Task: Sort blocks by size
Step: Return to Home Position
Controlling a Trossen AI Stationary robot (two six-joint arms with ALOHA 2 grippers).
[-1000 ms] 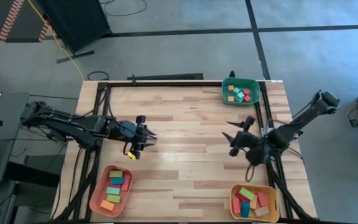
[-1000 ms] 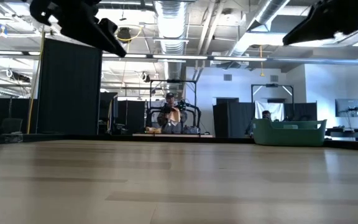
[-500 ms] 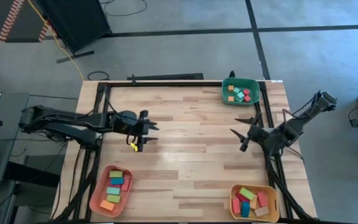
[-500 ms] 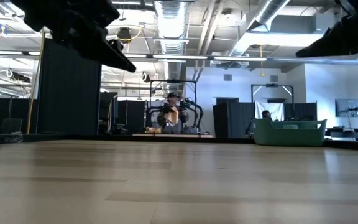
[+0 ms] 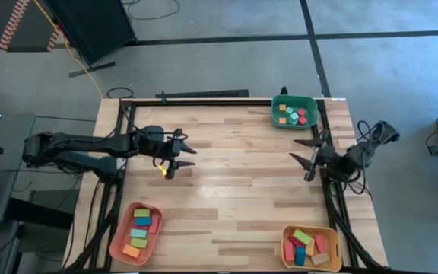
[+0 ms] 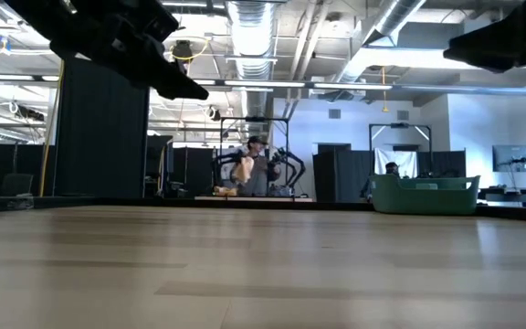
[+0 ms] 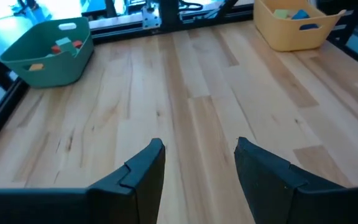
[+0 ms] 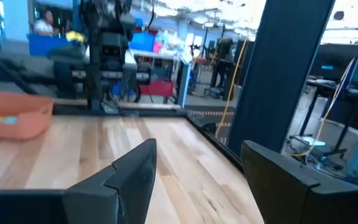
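The left gripper (image 5: 182,156) hangs above the left half of the table (image 5: 234,183), jaws spread wide and holding nothing; its wrist view shows both fingers (image 7: 143,171) parted over bare wood. The right gripper (image 5: 301,157) hovers by the table's right edge, likewise wide open, empty and touching nothing. The blocks (image 5: 293,114) all lie in trays; seen from above, some sit in the green tray (image 5: 295,98) at the top right corner, others in the salmon tray (image 5: 115,245) at bottom left and the yellow tray (image 5: 310,228) at bottom right.
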